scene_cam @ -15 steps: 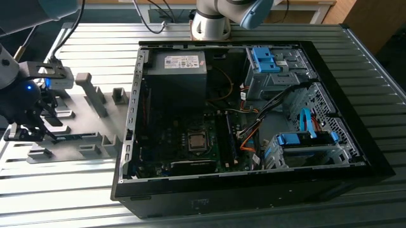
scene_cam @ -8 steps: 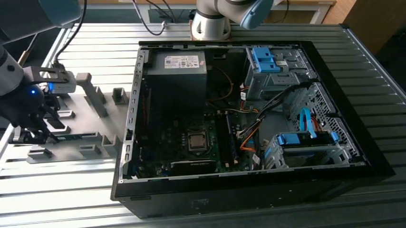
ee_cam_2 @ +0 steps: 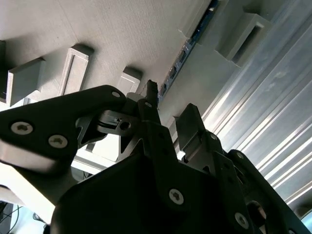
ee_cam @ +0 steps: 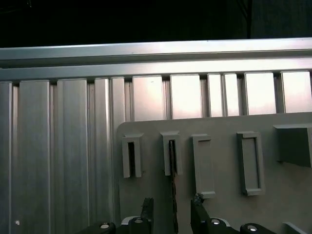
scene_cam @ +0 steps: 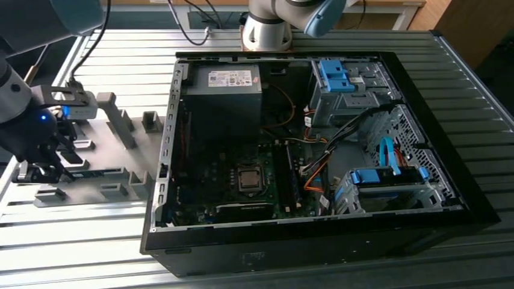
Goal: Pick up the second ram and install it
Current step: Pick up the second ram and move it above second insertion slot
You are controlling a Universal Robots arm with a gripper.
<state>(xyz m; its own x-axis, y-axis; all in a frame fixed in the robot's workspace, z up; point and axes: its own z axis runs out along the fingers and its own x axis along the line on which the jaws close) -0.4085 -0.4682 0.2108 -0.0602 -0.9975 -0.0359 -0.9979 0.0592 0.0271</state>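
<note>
2 black metal fingers (ee_cam: 147,210) of the tool (ee_cam: 171,214) stand apart, 1 on each side of the second ram (ee_cam: 172,165). A sliver of gap shows on both sides, so the tool is wide and holds nothing. The ram stands on edge in a slotted block of the matte grey holder (ee_cam: 224,165). Its long axis runs along the gap between the fingers, so they would close across its thin faces. In the second wrist view its face shows blue-green with dark chips. The holder lies on the ribbed aluminium desk (ee_cam: 73,146), to the exterior view's left of the open black computer case (scene_cam: 321,256).
</note>
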